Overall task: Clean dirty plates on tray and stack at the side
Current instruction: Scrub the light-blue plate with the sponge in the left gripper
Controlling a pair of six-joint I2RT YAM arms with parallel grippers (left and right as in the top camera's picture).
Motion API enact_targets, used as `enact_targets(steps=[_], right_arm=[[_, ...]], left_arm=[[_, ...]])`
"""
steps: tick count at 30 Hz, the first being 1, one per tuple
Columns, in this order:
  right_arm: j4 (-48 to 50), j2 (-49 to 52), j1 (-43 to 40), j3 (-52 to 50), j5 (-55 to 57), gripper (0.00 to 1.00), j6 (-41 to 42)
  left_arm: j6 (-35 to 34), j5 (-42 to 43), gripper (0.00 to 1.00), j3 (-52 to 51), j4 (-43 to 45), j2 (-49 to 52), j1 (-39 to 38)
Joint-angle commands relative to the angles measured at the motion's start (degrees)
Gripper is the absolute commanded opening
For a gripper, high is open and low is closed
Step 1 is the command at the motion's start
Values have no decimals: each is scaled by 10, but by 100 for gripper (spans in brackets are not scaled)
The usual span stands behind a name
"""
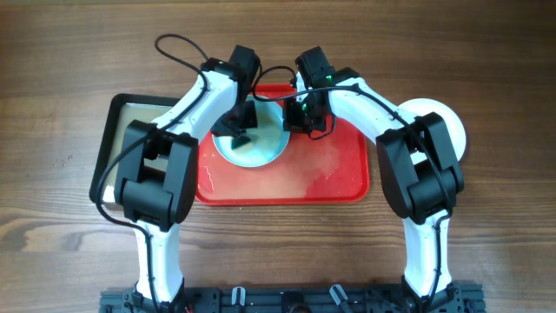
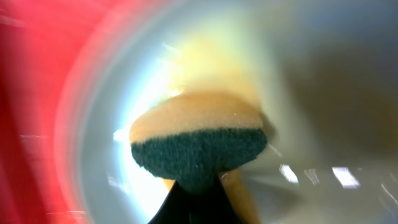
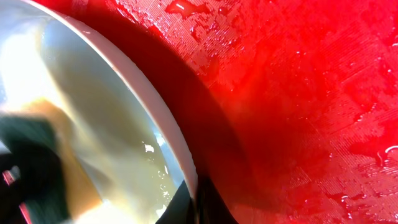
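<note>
At the left of the overhead view lies a narrow black tray (image 1: 104, 148). At centre, the left hand (image 1: 243, 133) is clenched on a yellow foam sponge with a dark green scouring face (image 2: 199, 140), pressed into a glossy pale aqua round plate (image 1: 261, 154) on the wet red plastic tray (image 1: 334, 178). The right hand (image 1: 309, 122) pinches the plate's rim. I judge this the scrubbing step. The next move calls for lifting the plate to the white plate stack (image 1: 447, 130) at far right on the wooden surface (image 1: 495, 52).

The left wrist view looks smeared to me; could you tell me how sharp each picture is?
Left wrist: tray and plate streaked with blur, sponge fairly clear. Right wrist: plate rim sharp, wet glare on the tray. Overhead: sharp, evenly lit.
</note>
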Motion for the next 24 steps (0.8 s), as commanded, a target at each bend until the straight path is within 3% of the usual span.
enact_targets(steps=[1, 5, 6, 13, 19, 23, 24], right_arm=[[-1, 23, 0, -10, 1, 4, 2], [-1, 23, 0, -10, 1, 4, 2], [-1, 23, 0, -10, 1, 4, 2], [-1, 23, 0, -10, 1, 4, 2], [-1, 23, 0, -10, 1, 4, 2], [-1, 23, 0, -10, 2, 4, 2], [-1, 23, 0, -10, 2, 4, 2]], left_arm=[[218, 357, 4, -13, -7, 13, -10], [229, 380, 4, -13, 43, 13, -11], [202, 354, 4, -13, 82, 13, -10], [-3, -11, 4, -13, 196, 13, -9], [-97, -206, 4, -13, 154, 13, -9], [-112, -111, 4, -13, 71, 13, -9], [-55, -9, 4, -13, 52, 13, -9]])
